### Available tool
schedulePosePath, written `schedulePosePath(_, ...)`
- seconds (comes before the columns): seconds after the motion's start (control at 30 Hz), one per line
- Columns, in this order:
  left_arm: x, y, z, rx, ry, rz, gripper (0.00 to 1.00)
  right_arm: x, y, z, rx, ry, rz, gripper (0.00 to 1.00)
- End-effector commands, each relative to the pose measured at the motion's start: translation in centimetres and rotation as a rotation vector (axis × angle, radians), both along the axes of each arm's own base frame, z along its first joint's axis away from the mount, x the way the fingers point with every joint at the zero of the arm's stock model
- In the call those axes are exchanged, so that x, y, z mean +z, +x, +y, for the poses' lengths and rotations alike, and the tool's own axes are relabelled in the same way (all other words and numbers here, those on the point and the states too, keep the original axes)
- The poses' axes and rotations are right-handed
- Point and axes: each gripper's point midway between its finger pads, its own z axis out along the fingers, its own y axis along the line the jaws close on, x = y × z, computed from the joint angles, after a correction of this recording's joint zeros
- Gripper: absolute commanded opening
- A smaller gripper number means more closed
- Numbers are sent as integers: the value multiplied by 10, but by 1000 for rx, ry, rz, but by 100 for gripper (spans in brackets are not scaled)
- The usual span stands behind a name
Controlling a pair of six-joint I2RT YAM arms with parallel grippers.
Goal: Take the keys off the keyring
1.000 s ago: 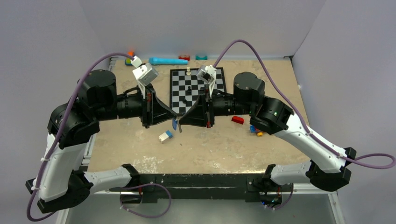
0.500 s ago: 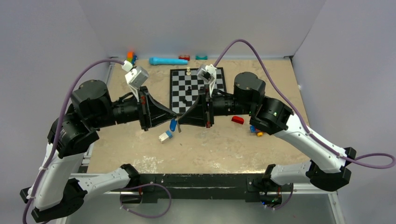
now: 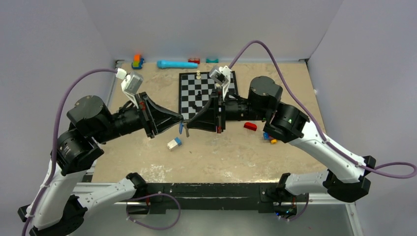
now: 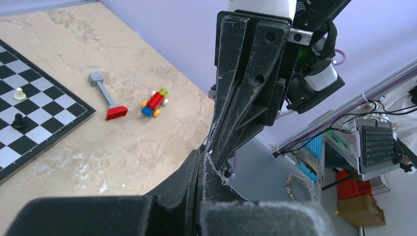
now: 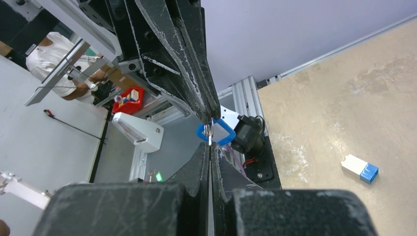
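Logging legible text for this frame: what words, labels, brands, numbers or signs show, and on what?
None can be read.
Keyboard-like panel beyond the table: key markings too small to read.
Blue-and-white block, chessboard, blue key head: no print visible.

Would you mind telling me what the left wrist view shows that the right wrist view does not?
Only the left wrist view shows the chessboard with a white pawn and a black pawn, a red-tipped tool and a toy car. Only the right wrist view shows the blue key and the blue-and-white block. Both show the left gripper and right gripper meeting tip to tip, and the table.
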Motion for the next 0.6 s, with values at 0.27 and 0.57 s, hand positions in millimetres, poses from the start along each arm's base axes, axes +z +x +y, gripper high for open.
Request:
schedulePosePath(0.27, 12, 10, 1, 68, -134, 4, 0, 33, -6, -9, -8, 124, -50, 0)
schedulePosePath(0.57, 18, 15, 5, 113, -203, 12, 0, 36, -7, -9, -1, 152, -52, 0)
